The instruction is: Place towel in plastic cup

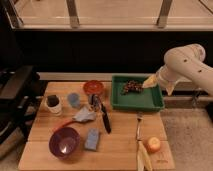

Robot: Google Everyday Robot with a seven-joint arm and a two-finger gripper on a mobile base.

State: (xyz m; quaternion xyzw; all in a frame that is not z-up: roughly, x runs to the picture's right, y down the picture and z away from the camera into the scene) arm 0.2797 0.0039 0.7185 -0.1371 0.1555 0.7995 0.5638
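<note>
Gripper [159,84]: at the end of the white arm [186,64] that reaches in from the right, above the back right corner of the green tray [150,104]. Open or closed: open. Nothing seen held in it. It is well apart from the towel and the cup.

Towel [85,116]: crumpled grey-blue cloth, lying on the wooden table [120,145] left of centre. A black-handled utensil [105,119] lies just beside it on the right. A red-handled tool [63,125] lies at its left front edge.

Plastic cup [73,100]: pale blue, upright, just behind and left of the towel. Contact between the two cannot be judged. The cup stands between a white mug [53,105] with dark contents and a red bowl [93,87].

Other items:
- Dark clump [131,86] in the tray, back left part; type unclear.
- Purple bowl [64,141] at front left.
- Blue sponge [92,139] just right of the purple bowl.
- Fork [138,125] in front of the tray.
- Orange fruit [153,145] and banana [144,160] at front right, close together.
- Black chair [15,92] left of the table.
</note>
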